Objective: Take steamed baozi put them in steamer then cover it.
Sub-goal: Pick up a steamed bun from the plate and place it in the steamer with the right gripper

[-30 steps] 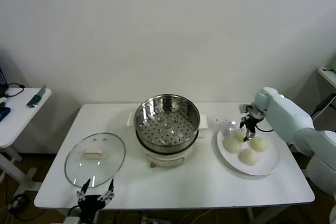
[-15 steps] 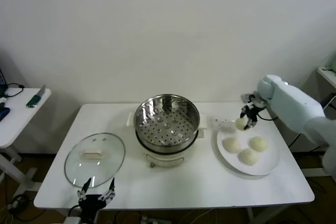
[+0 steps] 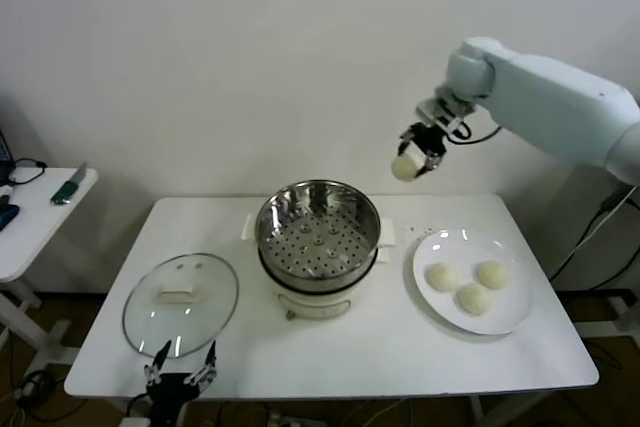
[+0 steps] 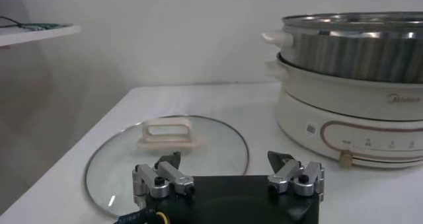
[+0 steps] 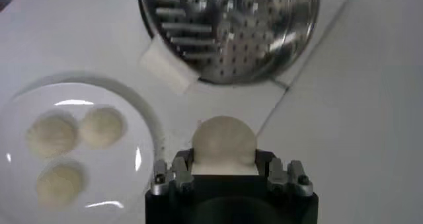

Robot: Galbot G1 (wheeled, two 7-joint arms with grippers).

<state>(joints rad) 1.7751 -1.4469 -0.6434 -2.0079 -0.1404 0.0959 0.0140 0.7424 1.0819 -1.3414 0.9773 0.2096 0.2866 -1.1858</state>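
Note:
My right gripper (image 3: 411, 161) hangs high in the air, to the right of and above the steamer (image 3: 318, 225), shut on one steamed baozi (image 3: 405, 168) (image 5: 223, 139). Three more cream-white baozi (image 3: 442, 276) (image 3: 491, 274) (image 3: 473, 298) lie on the white plate (image 3: 520, 312). The steamer (image 5: 228, 27) is an empty shiny perforated basket on a white cooker base (image 4: 344, 116). The cover (image 3: 180, 302), clear glass with a white handle (image 4: 164, 131), lies flat on the table at the left. My left gripper (image 3: 182, 372) (image 4: 228, 166) sits open at the table's front-left edge, just before the cover.
A white side table (image 3: 30, 222) with small objects stands at the far left. The white wall runs close behind the work table (image 3: 340, 357).
My right gripper lifted one baozi off the plate, then carried it up and left toward the steamer. Three baozi stay on the plate. The left arm has not moved.

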